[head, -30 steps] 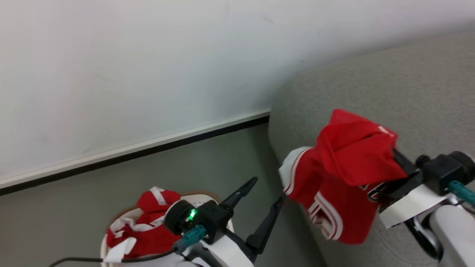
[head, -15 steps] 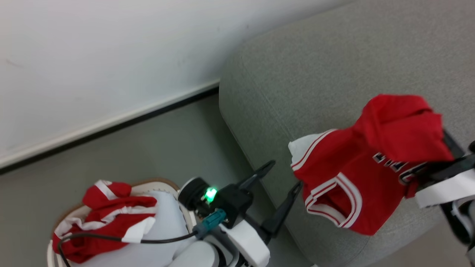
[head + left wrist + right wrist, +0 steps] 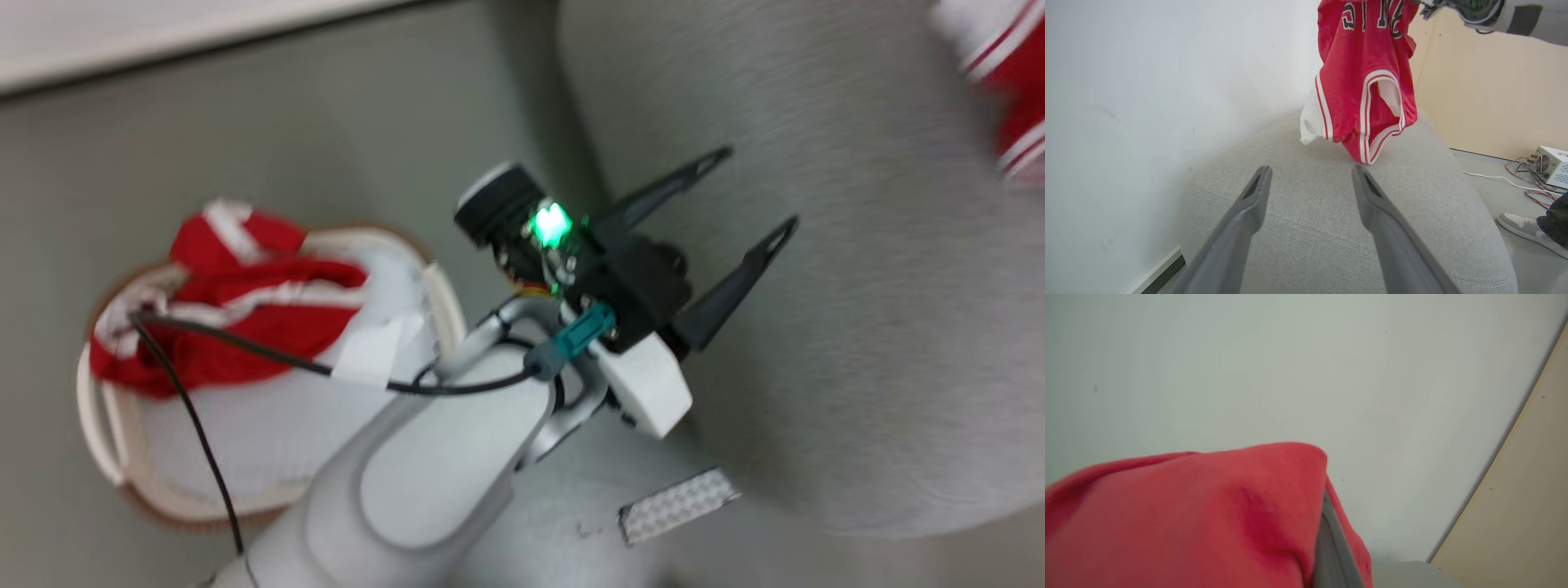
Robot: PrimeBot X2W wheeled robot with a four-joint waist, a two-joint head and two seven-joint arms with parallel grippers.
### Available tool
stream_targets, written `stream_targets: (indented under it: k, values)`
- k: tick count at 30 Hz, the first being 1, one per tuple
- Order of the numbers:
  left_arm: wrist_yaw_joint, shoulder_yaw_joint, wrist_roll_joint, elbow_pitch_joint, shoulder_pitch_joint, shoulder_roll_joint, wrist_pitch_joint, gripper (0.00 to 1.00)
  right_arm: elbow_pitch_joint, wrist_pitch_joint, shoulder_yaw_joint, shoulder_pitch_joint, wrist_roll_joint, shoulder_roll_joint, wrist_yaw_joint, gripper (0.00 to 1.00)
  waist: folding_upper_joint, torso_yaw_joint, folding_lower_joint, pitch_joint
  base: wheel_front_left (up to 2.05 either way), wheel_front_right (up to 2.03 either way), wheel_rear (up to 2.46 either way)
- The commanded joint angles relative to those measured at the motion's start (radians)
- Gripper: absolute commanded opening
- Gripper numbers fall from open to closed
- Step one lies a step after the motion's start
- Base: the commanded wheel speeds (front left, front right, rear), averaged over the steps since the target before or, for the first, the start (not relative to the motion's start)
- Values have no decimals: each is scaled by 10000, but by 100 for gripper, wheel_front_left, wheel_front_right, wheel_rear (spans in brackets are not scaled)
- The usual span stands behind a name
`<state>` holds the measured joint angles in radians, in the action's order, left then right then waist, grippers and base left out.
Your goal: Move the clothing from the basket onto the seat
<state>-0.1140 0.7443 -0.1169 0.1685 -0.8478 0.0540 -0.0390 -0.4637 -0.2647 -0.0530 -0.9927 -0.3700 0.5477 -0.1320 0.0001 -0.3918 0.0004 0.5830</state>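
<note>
Clothing point(image 3: 237, 318) sits heaped in the basket point(image 3: 98, 408) at nine o'clock; right jaws grip a red jersey point(image 3: 1367, 81) dangling over the seat point(image 3: 1310, 228), at two o'clock from the wide-spread, empty left jaws.

Left claw point(image 3: 759, 186) agape, right claw point(image 3: 1327, 539) closed

My left arm shows a pale grey forearm point(image 3: 424, 482), a black wrist block point(image 3: 633, 278) lit green, a teal plug point(image 3: 571, 343) on a thin black cable point(image 3: 245, 347), a white housing point(image 3: 645, 388), and the left gripper point(image 3: 759, 186) with two long dark tapered fingers point(image 3: 739, 278).
</note>
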Motion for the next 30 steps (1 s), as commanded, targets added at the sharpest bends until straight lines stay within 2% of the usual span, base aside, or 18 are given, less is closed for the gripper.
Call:
stream_targets:
  k: [1,5,7,10,14,15,16,17,21,24,25,30]
  values:
    - [43,91,77,165,-497,6,-214,100,-428,3,-442,-849,204,450,25,0,-1,1457,-4,1763,0,0,0]
    - [331,465,-275,430,-1162,-23,-657,100,-1614,6,-1661,-2582,922,980,25,0,-1,2070,-4,2251,0,0,0]
    - [560,709,-572,482,-1371,-22,-831,100,-2383,25,-1943,-3022,1428,1075,25,0,-1,2307,-4,2408,0,0,0]
    - [885,1042,-891,620,-1555,-26,-976,100,-3556,35,-2308,-3328,2109,999,25,0,-1,2580,-4,2565,0,0,0]
    - [1272,1350,-1315,819,-1699,-22,-1170,100,-4954,15,-2911,-2981,2821,513,25,0,-1,2816,-4,2716,0,0,0]
    - [1350,1429,-1374,883,-1715,-24,-1234,100,-5155,13,-3018,-2876,2984,333,25,16,-1,2849,-4,2721,0,0,0]
    - [1403,1476,-1458,956,-1733,-24,-1262,100,-5315,10,-3142,-2817,3049,173,25,40,-1,2868,-4,2711,0,0,0]
    - [1467,1515,-1500,1052,-1744,-21,-1332,100,-5508,9,-3194,-2720,3099,12,25,100,-1,2872,-4,2674,0,0,0]
    - [1605,1462,-1713,1503,-1491,4,-1554,100,-5179,5,-2893,-2289,3240,-555,25,100,-1,2720,-4,2217,0,0,0]
    - [1740,1243,-1915,1827,-1049,268,-1795,100,-4550,9,-2363,-1449,3116,-1107,25,100,-1,2460,-4,1566,0,0,0]
    - [1740,1243,-1915,1827,-1049,268,-1795,100,-4550,9,-2363,-1449,3116,-1107,25,100,-1,2460,-4,1566,0,0,0]
    - [2140,698,-2407,2079,177,797,-2111,100,-3090,9,-1728,620,2705,-2119,25,100,-1,2076,-4,49,0,0,0]
